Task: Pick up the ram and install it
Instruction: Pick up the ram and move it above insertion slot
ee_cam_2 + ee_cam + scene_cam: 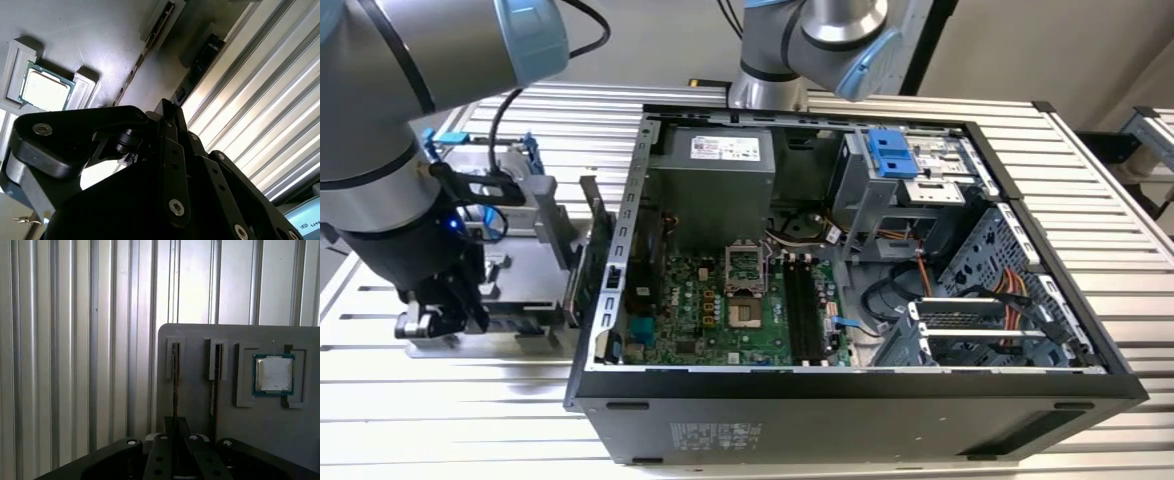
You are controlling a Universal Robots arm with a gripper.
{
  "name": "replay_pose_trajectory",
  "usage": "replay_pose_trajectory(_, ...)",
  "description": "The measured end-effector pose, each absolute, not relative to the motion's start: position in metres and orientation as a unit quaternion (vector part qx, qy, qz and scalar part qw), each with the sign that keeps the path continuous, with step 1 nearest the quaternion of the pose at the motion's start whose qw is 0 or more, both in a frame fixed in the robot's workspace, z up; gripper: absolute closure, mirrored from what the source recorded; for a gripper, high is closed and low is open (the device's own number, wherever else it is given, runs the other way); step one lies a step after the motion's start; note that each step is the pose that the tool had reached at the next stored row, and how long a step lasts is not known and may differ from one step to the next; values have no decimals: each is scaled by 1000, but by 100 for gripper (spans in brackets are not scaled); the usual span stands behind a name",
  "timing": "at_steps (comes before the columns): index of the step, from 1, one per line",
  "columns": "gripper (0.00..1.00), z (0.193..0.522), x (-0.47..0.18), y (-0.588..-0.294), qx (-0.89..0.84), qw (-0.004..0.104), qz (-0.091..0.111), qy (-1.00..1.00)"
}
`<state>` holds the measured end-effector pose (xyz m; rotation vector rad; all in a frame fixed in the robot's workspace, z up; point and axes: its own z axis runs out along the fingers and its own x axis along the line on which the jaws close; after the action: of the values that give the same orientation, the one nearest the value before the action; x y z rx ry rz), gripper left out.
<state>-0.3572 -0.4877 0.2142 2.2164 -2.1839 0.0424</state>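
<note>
Your tool [175,424] is hanging over the grey slotted holder [197,335], a square silver chip [273,374] lying nearby; nearly closed, it is pinching the thin dark ram stick [175,382].

An open computer case [854,415] lies on the ribbed metal table [454,430], covering its middle and reaching toward the edge at the exterior view's right. Inside lies a green motherboard [707,320], with a grey power supply [714,185] behind it and a blue drive bracket [891,152] toward the far corner. Near the table's edge at the exterior view's left, the gripper [438,318] hangs low over what seems a grey parts holder [520,285] beside the case.
</note>
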Motion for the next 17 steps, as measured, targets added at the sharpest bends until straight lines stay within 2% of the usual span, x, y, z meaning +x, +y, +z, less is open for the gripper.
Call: replay_pose_trajectory(17,100,228,-357,-488,712,15,14,-702)
